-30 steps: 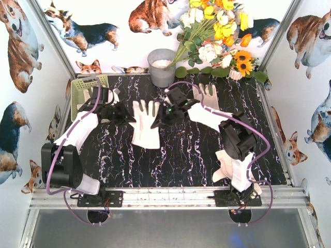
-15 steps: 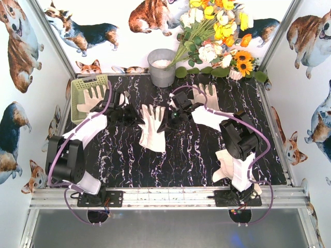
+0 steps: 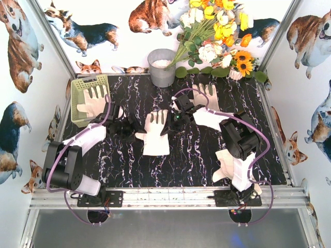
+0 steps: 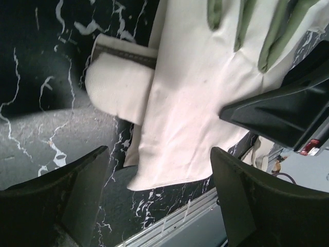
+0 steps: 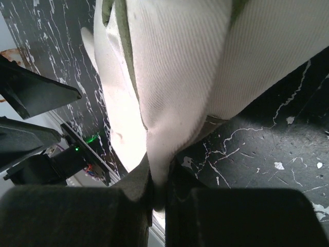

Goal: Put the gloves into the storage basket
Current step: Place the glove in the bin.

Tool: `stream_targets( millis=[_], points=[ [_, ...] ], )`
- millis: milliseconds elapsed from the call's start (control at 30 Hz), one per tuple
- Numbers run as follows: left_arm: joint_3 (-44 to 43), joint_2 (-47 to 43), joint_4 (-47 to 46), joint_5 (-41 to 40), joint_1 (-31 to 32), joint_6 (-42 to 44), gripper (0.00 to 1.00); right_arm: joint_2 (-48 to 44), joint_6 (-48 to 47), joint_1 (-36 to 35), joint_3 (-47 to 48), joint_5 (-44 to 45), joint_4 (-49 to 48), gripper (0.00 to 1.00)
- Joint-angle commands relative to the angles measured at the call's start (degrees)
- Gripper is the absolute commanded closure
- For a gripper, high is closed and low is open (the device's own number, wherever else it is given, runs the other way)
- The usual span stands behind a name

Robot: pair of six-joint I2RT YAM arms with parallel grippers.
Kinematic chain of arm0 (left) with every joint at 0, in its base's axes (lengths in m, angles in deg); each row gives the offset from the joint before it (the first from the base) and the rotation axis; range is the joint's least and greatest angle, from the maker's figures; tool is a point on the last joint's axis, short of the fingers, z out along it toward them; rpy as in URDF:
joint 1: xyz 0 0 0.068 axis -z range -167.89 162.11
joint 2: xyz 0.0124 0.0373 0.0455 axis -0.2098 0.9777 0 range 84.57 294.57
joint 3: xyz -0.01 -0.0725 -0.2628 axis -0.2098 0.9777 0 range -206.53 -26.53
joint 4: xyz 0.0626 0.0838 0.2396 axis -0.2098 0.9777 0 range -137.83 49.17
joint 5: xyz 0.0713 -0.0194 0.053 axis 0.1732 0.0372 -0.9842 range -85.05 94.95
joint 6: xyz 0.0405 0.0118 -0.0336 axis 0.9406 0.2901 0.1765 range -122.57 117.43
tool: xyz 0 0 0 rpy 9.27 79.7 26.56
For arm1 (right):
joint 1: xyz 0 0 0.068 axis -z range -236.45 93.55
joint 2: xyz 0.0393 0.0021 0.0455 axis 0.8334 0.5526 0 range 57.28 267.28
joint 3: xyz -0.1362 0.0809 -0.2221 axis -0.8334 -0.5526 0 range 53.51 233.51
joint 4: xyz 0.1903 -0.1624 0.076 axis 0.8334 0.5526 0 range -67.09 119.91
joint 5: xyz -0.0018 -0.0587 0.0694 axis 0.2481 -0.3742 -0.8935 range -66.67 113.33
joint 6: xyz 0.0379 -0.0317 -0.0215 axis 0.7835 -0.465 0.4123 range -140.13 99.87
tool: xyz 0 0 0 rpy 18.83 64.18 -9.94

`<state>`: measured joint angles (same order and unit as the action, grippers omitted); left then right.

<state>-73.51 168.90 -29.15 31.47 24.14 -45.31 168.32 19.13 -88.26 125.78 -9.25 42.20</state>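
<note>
Top external view: 1 glove (image 3: 93, 101) lies in the storage basket (image 3: 89, 80) beyond my left pincer (image 3: 134, 130), whose jaws stand apart; my right pincer (image 3: 167, 122) pinches a 2nd glove (image 3: 155, 138) between both; a 3rd glove (image 3: 207, 96) waits behind it.

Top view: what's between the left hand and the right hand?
One glove, on the table, sits between the open left hand and the right hand, which pinches its edge. The top view shows it.
</note>
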Motion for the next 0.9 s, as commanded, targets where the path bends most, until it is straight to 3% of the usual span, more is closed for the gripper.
stream_targets(
  millis=[0,233,367,433,733,867],
  points=[
    [1.99,-1.04,-1.92,1.36,0.09,-2.96,0.25,0.54,-0.45,0.29,0.75,-0.03,-1.50,1.00],
    [8.36,0.60,-10.14,7.19,0.17,-7.25,0.21,1.79,4.75,1.53,2.30,-3.82,0.93,1.00],
    [8.22,-0.53,-11.74,9.76,-0.20,-7.26,0.19,-1.21,8.03,1.91,4.96,-5.46,3.77,1.00],
    [8.16,-0.71,-13.01,12.34,-0.62,-7.52,0.13,-2.61,8.70,2.16,6.30,-6.36,4.91,1.00],
    [4.89,-3.31,-14.12,20.48,-4.14,-7.39,0.07,-8.67,10.75,2.60,8.94,-10.28,4.70,1.00],
    [4.79,-4.00,-16.96,24.19,-5.15,-11.06,0.04,-11.86,13.55,2.85,9.59,-11.19,1.49,1.00]
  ],
)
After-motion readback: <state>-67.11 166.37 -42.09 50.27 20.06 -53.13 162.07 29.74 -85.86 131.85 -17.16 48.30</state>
